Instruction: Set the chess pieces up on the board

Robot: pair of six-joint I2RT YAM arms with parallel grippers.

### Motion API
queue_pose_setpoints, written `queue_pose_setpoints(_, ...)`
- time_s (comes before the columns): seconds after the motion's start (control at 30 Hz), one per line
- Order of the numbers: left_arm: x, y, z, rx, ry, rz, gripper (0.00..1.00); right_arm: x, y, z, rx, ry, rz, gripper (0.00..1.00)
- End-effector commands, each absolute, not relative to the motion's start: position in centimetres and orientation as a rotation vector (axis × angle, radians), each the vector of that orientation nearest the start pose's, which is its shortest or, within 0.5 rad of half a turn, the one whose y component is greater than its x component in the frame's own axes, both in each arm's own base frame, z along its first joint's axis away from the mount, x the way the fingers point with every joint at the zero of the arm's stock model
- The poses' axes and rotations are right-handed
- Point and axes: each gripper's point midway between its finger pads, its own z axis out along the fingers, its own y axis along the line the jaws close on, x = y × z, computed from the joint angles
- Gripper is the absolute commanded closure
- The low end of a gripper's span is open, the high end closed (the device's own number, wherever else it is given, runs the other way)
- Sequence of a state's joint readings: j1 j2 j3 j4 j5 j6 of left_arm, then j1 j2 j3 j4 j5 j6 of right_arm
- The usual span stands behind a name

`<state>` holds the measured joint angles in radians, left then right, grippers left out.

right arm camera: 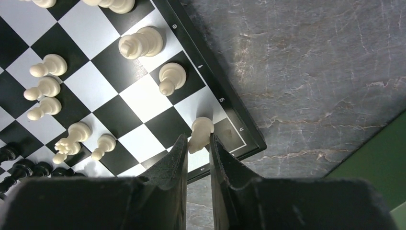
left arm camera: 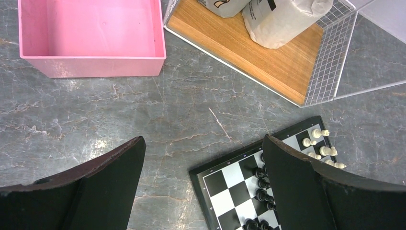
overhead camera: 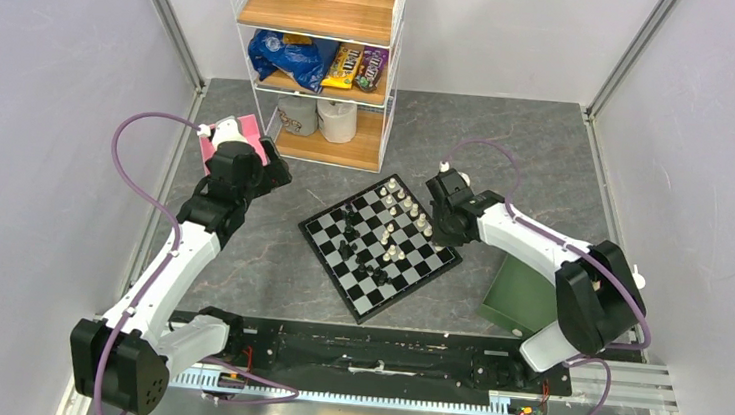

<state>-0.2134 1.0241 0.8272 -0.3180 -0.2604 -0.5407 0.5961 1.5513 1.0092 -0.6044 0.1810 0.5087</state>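
The right tool (right arm camera: 197, 143) is clenching a cream piece (right arm camera: 203, 125) at a corner square of the board (right arm camera: 210, 82); other pieces (right arm camera: 143, 43) are standing across it. The left tool (left arm camera: 203, 143) is hanging wide open over the tabletop (left arm camera: 182, 110), between the pink box (left arm camera: 91, 62) and the board.

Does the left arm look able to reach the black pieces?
Probably yes: the left gripper hangs open beside the board, and only bare table lies between it and the black pieces.
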Motion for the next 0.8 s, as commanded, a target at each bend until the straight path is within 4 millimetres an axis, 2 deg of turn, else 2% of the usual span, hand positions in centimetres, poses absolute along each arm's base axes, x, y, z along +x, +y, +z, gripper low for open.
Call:
queue_pose_setpoints(0.0,33.7,-4.6,20.9,-0.484,1.968,-0.203,0.01,29.5,18.2,7.2,-0.059,2.612,0.13,0.8)
queue_pose_setpoints(0.1,33.7,-4.6,21.0,-0.482,1.966,-0.206,0.01,29.7,17.6,6.6,-0.048,2.624,0.094,0.79)
queue_pose_setpoints(0.37,33.9,-4.7,21.1,-0.479,1.965,-0.213,0.01,29.3,17.7,5.6,-0.037,2.651,0.122,0.78)
queue_pose_setpoints(0.67,33.9,-4.8,20.8,-0.476,1.973,-0.215,0.01,29.4,17.8,5.6,-0.032,2.655,0.136,0.75)
queue_pose_setpoints(0.77,33.9,-4.8,20.8,-0.477,1.972,-0.213,0.01,29.4,17.7,5.6,-0.034,2.657,0.133,0.69)
